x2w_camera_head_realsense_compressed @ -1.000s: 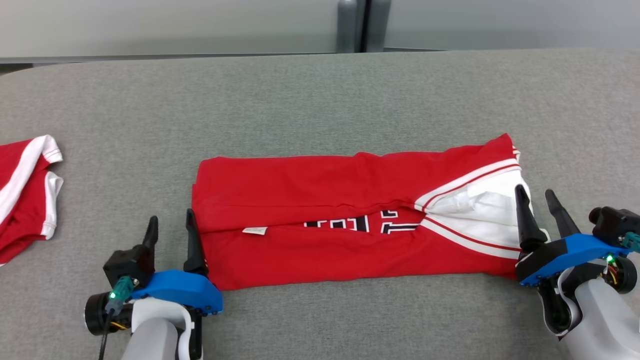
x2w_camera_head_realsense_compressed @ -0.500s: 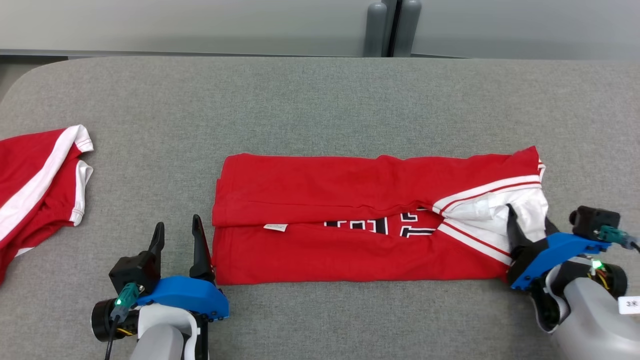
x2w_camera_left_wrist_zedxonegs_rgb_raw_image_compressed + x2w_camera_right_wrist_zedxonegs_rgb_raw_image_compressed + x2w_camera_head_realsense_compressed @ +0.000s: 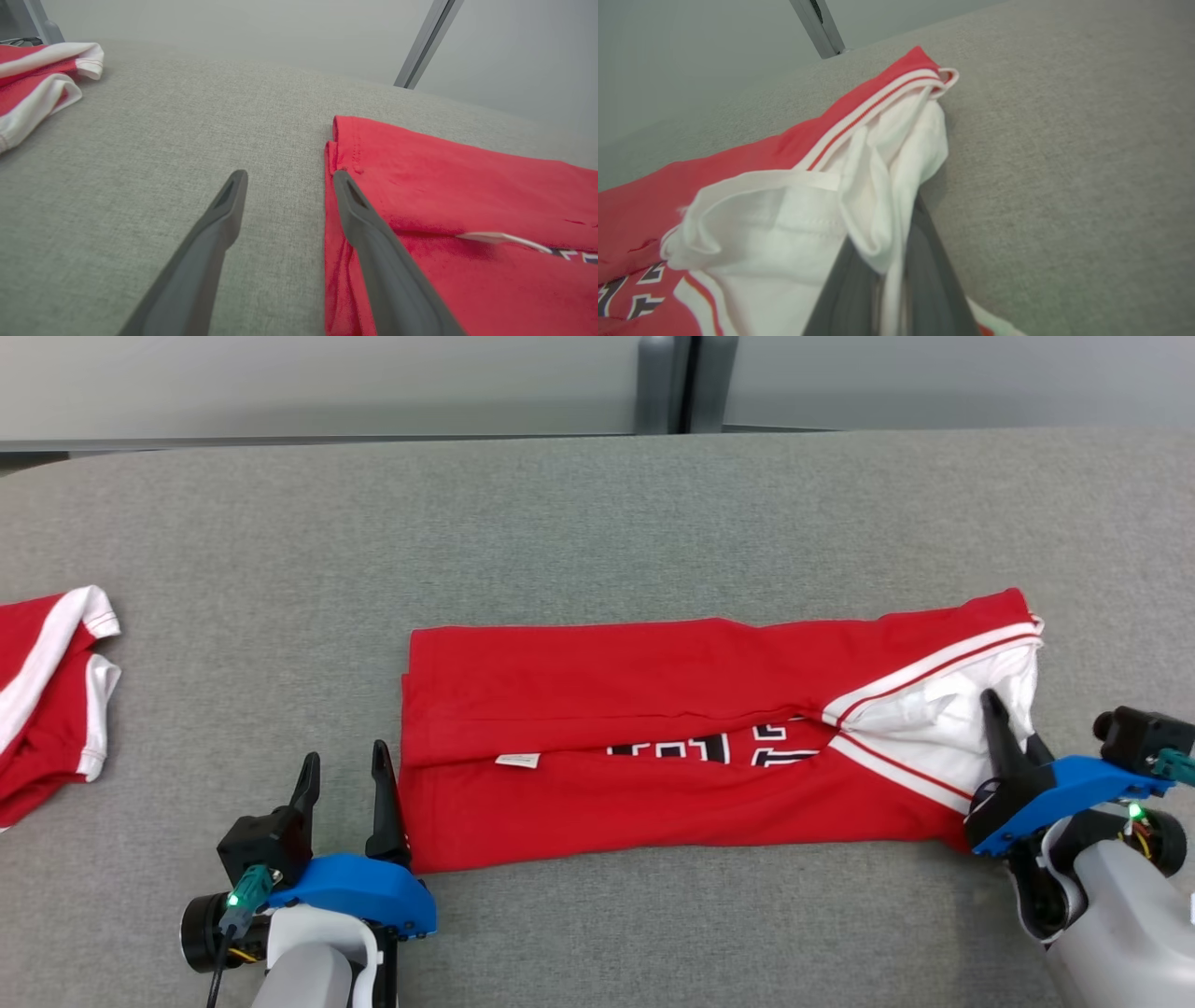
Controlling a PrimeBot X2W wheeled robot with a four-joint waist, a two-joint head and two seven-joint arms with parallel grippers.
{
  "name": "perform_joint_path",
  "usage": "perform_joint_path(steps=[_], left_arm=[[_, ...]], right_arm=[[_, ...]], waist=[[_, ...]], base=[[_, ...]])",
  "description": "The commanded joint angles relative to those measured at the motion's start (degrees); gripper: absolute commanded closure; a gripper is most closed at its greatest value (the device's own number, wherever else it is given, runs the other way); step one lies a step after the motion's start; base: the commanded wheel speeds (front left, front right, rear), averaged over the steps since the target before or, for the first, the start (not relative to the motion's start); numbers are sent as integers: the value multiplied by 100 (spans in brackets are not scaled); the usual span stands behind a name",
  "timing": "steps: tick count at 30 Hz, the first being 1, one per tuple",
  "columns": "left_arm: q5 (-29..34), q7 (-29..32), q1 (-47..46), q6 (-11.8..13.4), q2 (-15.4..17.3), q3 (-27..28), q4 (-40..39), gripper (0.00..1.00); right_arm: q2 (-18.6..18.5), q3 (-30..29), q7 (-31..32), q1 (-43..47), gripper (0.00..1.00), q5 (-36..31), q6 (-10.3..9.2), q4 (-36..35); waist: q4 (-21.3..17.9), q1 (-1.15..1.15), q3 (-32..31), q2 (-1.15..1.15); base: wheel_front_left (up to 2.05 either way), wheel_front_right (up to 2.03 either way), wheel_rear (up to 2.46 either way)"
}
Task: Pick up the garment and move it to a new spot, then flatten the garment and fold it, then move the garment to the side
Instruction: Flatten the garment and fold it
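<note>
The red jersey (image 3: 653, 709) (image 3: 467, 186) (image 3: 654, 205) lies folded lengthwise into one long band, flat on the grey felt table (image 3: 597, 523) (image 3: 140, 140) (image 3: 1064, 140), which spreads out bare on every side of it. Two long folded edges meet along the jersey's middle. In the gap between them the black-and-white lettering (image 3: 709, 747) (image 3: 621, 289) shows in part. A small white care label (image 3: 516, 761) (image 3: 495, 238) sits on that same seam toward the jersey's left end. The jersey's right end opens into a white panel (image 3: 934, 728) (image 3: 784, 224) bordered by red-and-white striped trim, and this panel is rumpled and lifted off the surface.

The right gripper (image 3: 1008, 719) (image 3: 885, 224) is at that right end. Its two dark fingers are pressed close together with a thin fold of the white cloth pinched between them, and more white cloth drapes over their tips.

The left gripper (image 3: 344, 751) (image 3: 289, 173) is at the jersey's near left corner. Its fingers are spread apart and hold nothing. The inner finger lies along the jersey's left edge, though I cannot tell if it touches the cloth, and the outer finger is over bare felt.

Well to the left of the jersey lies a second red garment (image 3: 47, 691) (image 3: 28, 93) with white bands. Beyond the jersey's far edge, a grey post (image 3: 667, 383) (image 3: 425, 42) (image 3: 817, 23) stands against a pale wall.
</note>
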Motion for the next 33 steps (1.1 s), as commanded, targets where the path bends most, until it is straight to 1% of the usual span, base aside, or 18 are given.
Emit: perform_joint_path(steps=[1,5,8,13,16,23,29,32,33], left_arm=[[30,-14,-95,-19,-1,2,3,0],[10,-14,-163,-18,2,-56,34,0],[11,-14,-207,-35,1,-84,57,0],[38,-14,-216,-49,0,-100,101,0],[56,-14,-220,-54,1,-88,121,0],[-5,-14,-175,-60,0,-132,182,0],[-19,-14,-130,-45,-2,-231,247,0],[-76,-14,-58,-46,-6,-282,241,0],[-76,-14,-58,-46,-6,-282,241,0]], right_arm=[[-91,-66,-43,35,100,3,-3,-86],[-98,-256,-44,106,100,-92,-3,-385],[-17,-346,-45,161,100,-174,-3,-643],[164,-154,-45,273,100,-190,-1,-1104],[296,158,-45,343,100,-65,-1,-1372],[408,1143,-45,350,100,296,-1,-1841],[532,1886,1,245,100,580,-1,-1890],[641,2149,1,207,100,745,-1,-1835],[641,2149,1,207,100,745,-1,-1835]], waist=[[-51,0,14,-1],[-150,0,58,-1],[-196,0,68,-1],[-191,0,48,-1],[-131,0,38,-1],[125,0,61,-1],[363,0,-48,-1],[454,0,-100,-1],[454,0,-100,-1]], base=[[0,0,0],[0,0,0],[0,0,0],[0,0,0],[0,0,0],[0,0,0],[0,0,0],[0,0,0],[0,0,0]])
